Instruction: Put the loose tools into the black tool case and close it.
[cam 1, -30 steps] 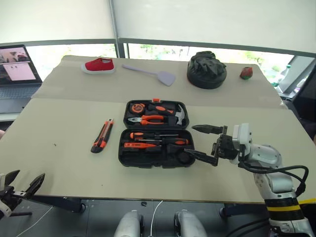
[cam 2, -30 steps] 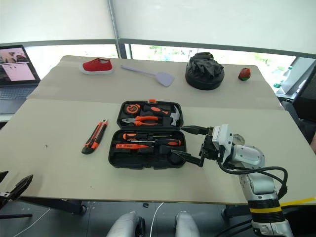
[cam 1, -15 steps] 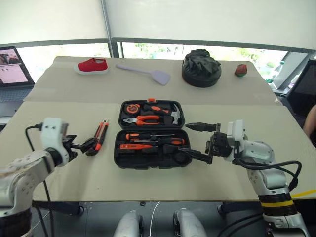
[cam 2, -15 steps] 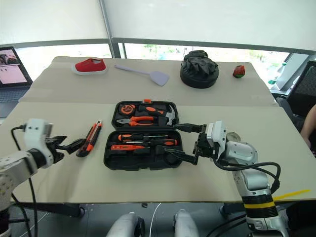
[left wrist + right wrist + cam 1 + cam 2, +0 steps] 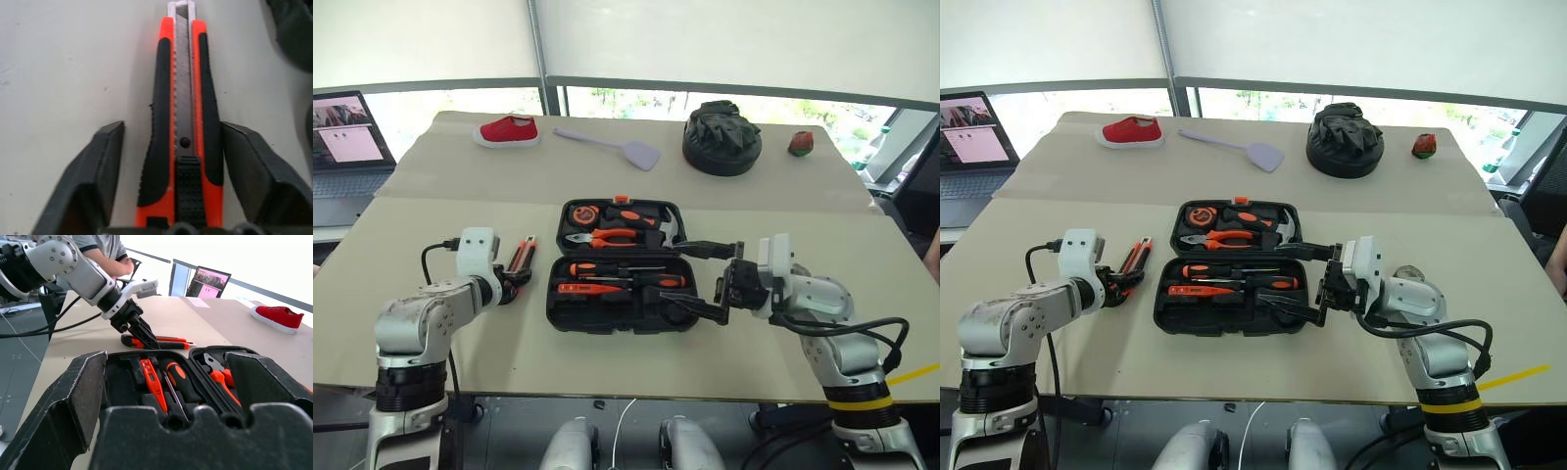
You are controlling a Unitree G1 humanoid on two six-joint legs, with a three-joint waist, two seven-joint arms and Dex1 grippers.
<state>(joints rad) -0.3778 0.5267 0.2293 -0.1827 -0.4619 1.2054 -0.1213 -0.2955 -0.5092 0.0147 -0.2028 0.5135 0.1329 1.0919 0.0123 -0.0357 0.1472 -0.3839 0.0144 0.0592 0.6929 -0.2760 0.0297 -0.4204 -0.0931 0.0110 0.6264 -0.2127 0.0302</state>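
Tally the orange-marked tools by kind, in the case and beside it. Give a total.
screwdrivers: 3
pliers: 1
hammer: 1
tape measure: 1
utility knife: 1
Total: 7

Along the far edge of the table (image 5: 431, 343), the black fabric mound (image 5: 722, 139) served as the marker: a lilac spatula (image 5: 610, 146) lay to its left, a red shoe (image 5: 509, 129) further left, and a small red-and-dark object (image 5: 801, 145) just right. A laptop (image 5: 347, 147) stood open far to its left, off the table.
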